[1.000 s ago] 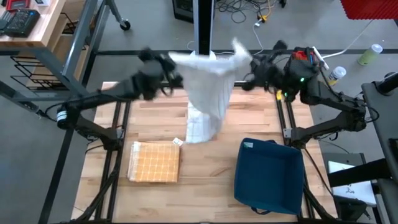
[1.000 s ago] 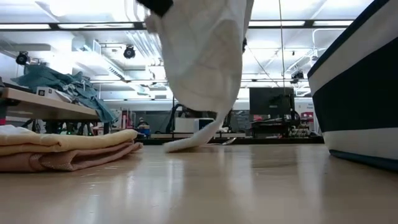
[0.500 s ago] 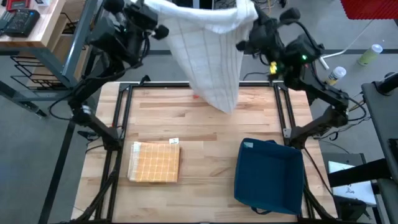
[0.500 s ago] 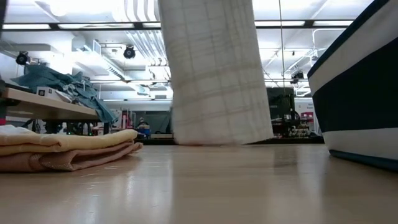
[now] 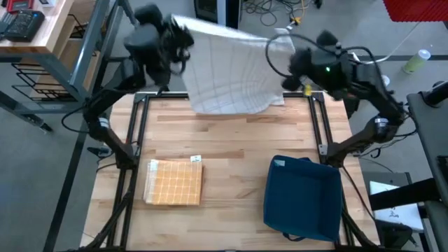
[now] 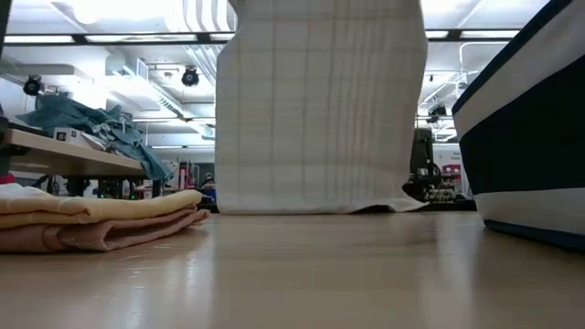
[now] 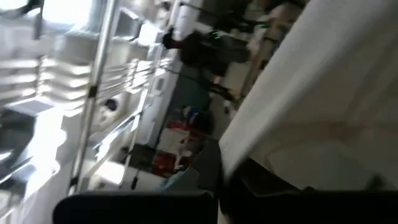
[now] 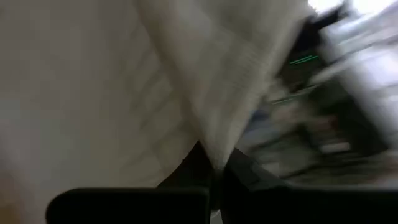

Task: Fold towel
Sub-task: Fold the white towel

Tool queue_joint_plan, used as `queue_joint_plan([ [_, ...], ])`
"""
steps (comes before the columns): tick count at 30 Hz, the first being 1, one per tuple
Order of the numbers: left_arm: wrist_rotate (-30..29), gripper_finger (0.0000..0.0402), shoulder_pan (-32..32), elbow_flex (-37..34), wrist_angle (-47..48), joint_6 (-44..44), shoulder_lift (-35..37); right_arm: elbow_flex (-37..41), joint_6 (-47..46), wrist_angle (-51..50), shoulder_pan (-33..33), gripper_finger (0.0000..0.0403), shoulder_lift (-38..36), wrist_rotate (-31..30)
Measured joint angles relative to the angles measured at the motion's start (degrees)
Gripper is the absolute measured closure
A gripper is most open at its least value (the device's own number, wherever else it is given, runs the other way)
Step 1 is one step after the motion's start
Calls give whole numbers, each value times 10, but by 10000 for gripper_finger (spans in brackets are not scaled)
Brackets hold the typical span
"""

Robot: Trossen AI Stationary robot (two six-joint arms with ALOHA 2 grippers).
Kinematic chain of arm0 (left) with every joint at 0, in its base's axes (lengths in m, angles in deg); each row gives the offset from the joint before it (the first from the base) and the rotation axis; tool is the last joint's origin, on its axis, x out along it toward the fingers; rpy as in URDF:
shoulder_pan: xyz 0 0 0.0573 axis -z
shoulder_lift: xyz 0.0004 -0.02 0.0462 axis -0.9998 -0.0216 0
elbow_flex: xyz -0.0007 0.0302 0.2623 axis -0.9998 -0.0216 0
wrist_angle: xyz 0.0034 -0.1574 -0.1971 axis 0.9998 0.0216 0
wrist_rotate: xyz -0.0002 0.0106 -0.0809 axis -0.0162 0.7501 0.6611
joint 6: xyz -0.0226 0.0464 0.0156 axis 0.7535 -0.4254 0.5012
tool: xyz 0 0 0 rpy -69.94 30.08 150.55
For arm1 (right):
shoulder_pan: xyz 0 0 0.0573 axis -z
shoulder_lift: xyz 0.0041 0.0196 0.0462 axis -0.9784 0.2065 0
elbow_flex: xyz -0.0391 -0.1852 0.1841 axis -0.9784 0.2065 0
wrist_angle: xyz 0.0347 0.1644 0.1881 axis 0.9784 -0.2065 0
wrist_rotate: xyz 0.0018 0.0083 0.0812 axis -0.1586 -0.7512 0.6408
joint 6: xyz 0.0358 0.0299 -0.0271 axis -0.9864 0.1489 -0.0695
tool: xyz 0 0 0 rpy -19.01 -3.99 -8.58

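**White towel stretched over the tabletop's far edge**

You have the left pincer (image 5: 183, 36) and right pincer (image 5: 285, 50) each clenched on a top corner of the towel (image 5: 227, 73), whose hem hangs just above the tabletop (image 5: 231, 182).

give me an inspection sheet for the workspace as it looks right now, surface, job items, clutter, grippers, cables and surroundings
Surface: wooden table, bare across the middle.
Job's things: white checked towel held spread between both arms over the table's far edge; in the low view its bottom hem is at table level.
Clutter: folded yellow towel near left; blue bin near right.
Grippers: left gripper shut on one top corner, right gripper shut on the other.
Cables: loose cords on the floor beyond the table.
Surroundings: bottle on the floor at right; workbench at left.
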Motion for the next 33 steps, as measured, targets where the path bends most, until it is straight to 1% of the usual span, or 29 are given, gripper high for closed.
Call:
queue_joint_plan([
  [2, -8, 401, 25, -12, 93, 84, 14, -4, -120, -118, 0, 403, -22, 96],
  [4, 8, 401, 52, -24, 189, 197, 30, 6, -197, -173, 0, 403, -47, 199],
  [7, 82, 401, 81, -32, 312, 382, 56, 29, -252, -190, -13, 403, -90, 333],
  [10, 117, 401, 126, -41, 412, 551, 69, 57, -286, -195, -27, 403, -121, 437],
  [12, 117, 401, 160, -53, 471, 648, 72, 82, -302, -202, -36, 403, -137, 477],
  [15, 124, 401, 210, -78, 585, 787, 74, 129, -323, -200, -50, 403, -165, 529],
  [17, 147, 401, 240, -99, 640, 876, 74, 166, -329, -199, -57, 403, -185, 562],
  [19, 193, 401, 272, -123, 664, 924, 74, 200, -334, -192, -64, 403, -205, 594],
  [21, 230, 401, 305, -144, 658, 949, 74, 228, -335, -177, -71, 403, -224, 626],
  [23, 233, 401, 340, -156, 646, 964, 72, 246, -333, -163, -74, 403, -239, 654],
  [25, 207, 401, 366, -161, 647, 988, 67, 258, -331, -158, -75, 403, -248, 661],
  [26, 191, 401, 374, -166, 648, 1003, 65, 264, -335, -158, -75, 403, -252, 644],
  [27, 178, 401, 376, -173, 650, 1012, 64, 272, -343, -157, -75, 403, -255, 608],
  [30, 167, 401, 363, -205, 643, 1018, 64, 301, -380, -159, -75, 403, -259, 464],
  [32, 177, 401, 335, -234, 625, 1018, 64, 330, -404, -164, -75, 403, -257, 385],
  [33, 194, 401, 318, -253, 608, 1014, 64, 347, -410, -166, -75, 403, -255, 358],
])
